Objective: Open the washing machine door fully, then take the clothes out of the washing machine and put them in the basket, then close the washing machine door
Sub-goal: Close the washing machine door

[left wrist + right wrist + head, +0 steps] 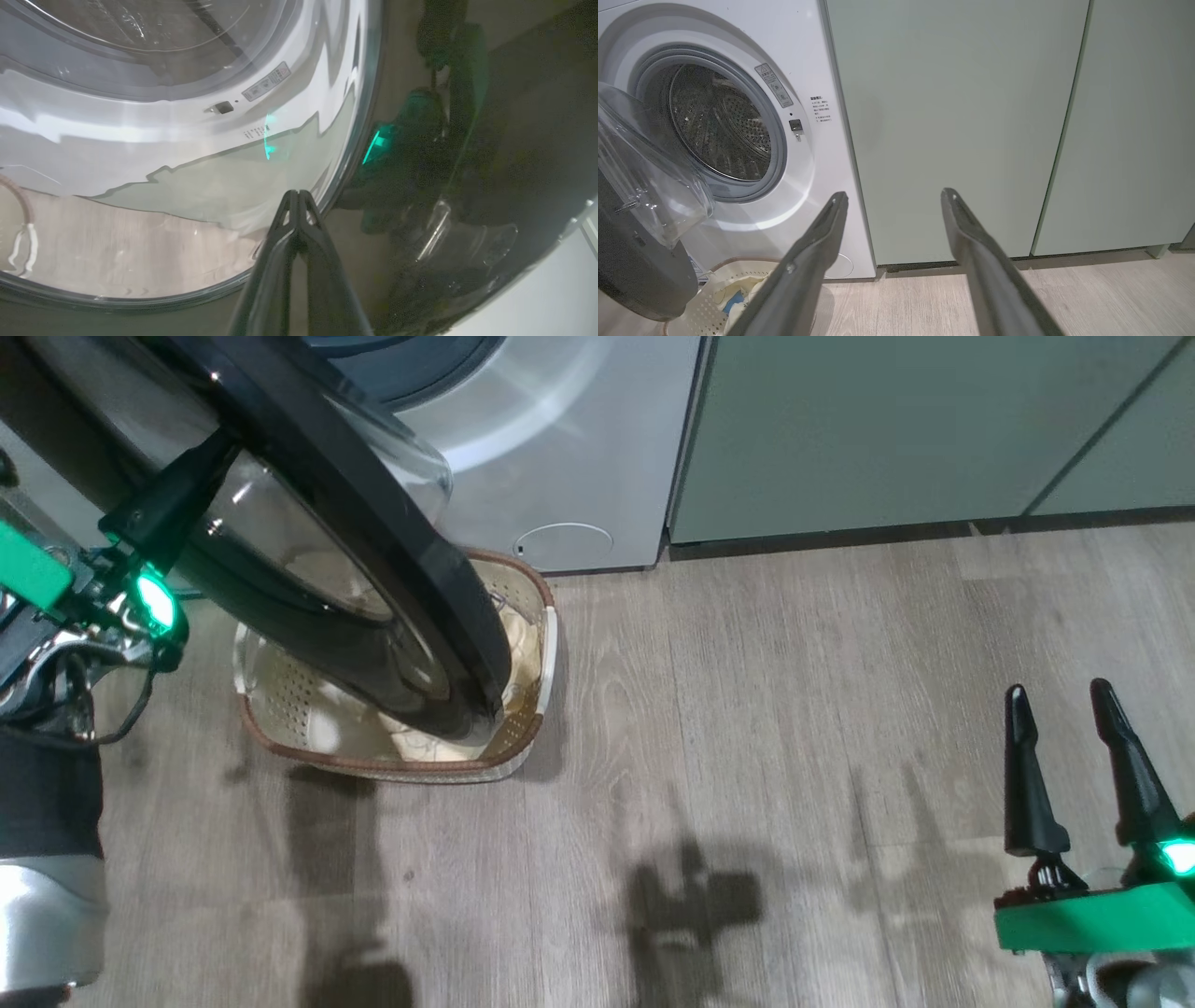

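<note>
The glossy black washing machine door stands partly swung out over the basket. My left gripper is shut, with nothing in it. Its tips are at the door's outer face, by the porthole's rim; I cannot tell whether they touch. The white washing machine shows a bare metal drum. Cream clothes lie in the basket under the door. My right gripper hangs open and empty at the lower right, well away from the machine, fingers spread.
Pale green cabinets stand to the right of the machine, their doors shut. Wood-look floor spreads between the basket and my right gripper. A round service flap sits low on the machine's front.
</note>
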{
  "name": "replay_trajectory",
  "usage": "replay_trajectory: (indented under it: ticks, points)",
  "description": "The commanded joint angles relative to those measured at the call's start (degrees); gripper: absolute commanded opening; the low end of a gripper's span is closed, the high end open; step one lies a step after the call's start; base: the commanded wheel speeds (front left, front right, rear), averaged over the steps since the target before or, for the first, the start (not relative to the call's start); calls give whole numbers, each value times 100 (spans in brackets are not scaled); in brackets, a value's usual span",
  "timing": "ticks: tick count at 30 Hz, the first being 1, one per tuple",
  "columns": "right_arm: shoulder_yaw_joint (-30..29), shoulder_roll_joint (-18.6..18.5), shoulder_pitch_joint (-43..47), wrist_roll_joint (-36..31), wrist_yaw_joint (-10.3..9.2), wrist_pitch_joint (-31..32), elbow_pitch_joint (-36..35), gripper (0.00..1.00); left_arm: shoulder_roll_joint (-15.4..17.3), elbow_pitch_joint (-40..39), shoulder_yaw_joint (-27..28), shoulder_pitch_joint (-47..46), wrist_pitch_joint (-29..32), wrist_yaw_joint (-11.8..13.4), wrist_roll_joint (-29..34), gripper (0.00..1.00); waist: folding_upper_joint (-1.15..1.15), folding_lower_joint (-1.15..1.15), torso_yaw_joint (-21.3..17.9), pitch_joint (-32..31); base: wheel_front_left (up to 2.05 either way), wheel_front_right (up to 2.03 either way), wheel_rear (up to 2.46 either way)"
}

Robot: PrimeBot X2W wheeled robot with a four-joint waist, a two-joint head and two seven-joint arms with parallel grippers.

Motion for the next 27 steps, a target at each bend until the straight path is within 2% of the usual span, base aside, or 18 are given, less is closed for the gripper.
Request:
replay_trajectory:
  ticks: [1, 11, 18, 19, 20, 21, 27]
  points:
    - [85, -7, -218, 36, 8, -37, -190, 100, 240, -179, 181, -248, -15, -60, 48, 0, 0, 0, -3, 10, 0, 0, 0]
    - [-47, 18, -209, -3, 8, -37, -235, 100, 141, -189, 427, -92, -247, -2, -16, 0, 0, 0, 234, 43, 0, 0, 0]
    - [-142, 26, -202, -35, 8, -37, -251, 100, -63, -406, 675, 351, -582, -212, 30, 0, 0, 0, 509, -14, 0, 0, 0]
    - [-170, 27, -197, -42, 8, -37, -262, 100, -112, -468, 677, 437, -627, -237, 61, 13, 0, 0, 551, -21, 0, 0, 0]
    - [-198, 28, -191, -43, 8, -37, -272, 100, -151, -526, 666, 528, -691, -261, 135, 61, 0, 0, 601, -28, 0, 0, 0]
    - [-224, 29, -184, -45, 8, -37, -283, 100, -184, -585, 640, 612, -768, -285, 239, 100, 0, 0, 651, -29, 0, 0, 0]
    - [-227, 32, -175, -65, 8, -37, -289, 100, -457, -797, 611, 906, -1217, -364, 582, 100, 0, 0, 868, -99, 0, 0, 0]
